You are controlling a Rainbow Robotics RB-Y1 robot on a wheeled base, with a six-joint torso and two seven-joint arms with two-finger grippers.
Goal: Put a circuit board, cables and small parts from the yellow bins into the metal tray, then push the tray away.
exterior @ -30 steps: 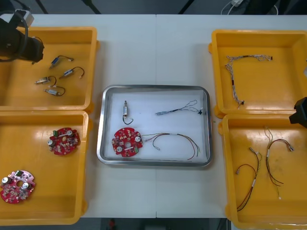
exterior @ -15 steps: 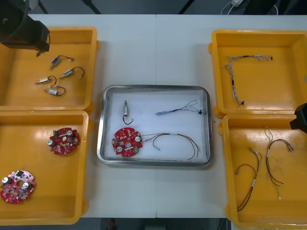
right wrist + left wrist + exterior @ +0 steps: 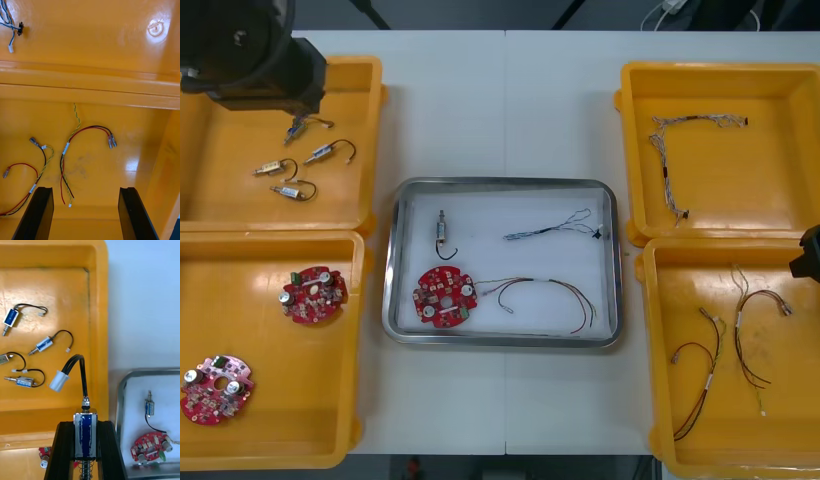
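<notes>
Between left jaws, small metal part (image 3: 86, 435) over yellow bin (image 3: 48, 288)

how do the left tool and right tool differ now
The left tool is shut on a small metal part; the right tool is open, holding nothing. The left tool hangs over the far left yellow bin, the right tool over the near right yellow bin. Both have black fingers.

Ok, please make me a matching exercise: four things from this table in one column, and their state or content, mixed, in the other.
1 left gripper
2 right gripper
3 tray
4 near left bin

a open, over the near right bin
b holds two boards
c shut on a small part
d holds one board, one part, two cables

Pairs: 1-c; 2-a; 3-d; 4-b
</notes>
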